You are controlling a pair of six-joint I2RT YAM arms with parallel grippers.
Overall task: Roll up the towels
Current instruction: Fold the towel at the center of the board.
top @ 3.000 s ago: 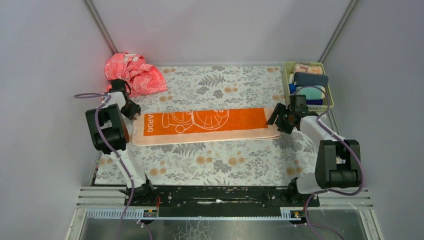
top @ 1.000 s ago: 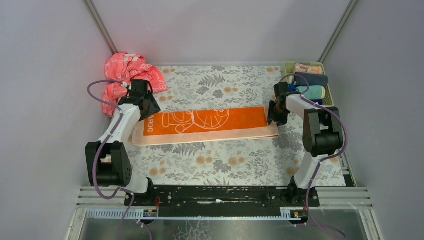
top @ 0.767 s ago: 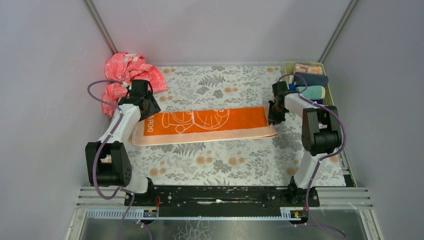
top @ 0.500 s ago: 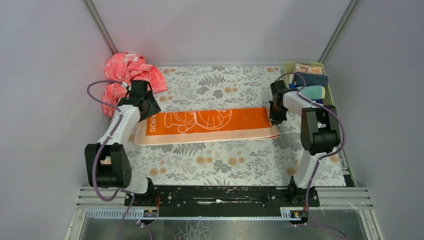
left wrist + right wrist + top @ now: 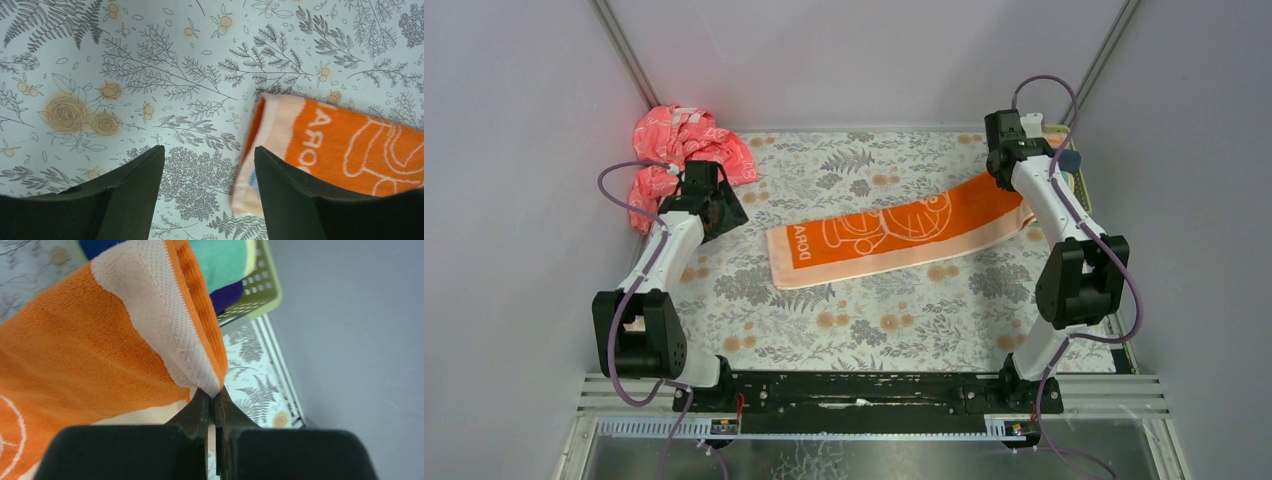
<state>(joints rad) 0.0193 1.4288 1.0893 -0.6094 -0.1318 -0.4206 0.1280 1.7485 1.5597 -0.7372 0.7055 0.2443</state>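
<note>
Floral-print counter (image 5: 864, 310): right hand (image 5: 214, 397) clamps raised corner of orange towel (image 5: 894, 235) near green basket (image 5: 265, 290); left hand (image 5: 208, 155) hangs open, empty, beside towel's other end.

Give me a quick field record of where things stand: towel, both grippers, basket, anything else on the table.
orange towel: unrolled, diagonal; lettered end flat on the table, other end lifted
right gripper: shut on the orange towel's lifted end, close to the basket
left gripper: open above the table; lettered end beside one finger, not gripped
basket contents: mint towel and a dark blue cloth
pink cloth: bunched at far left corner
rolling: not started
</note>
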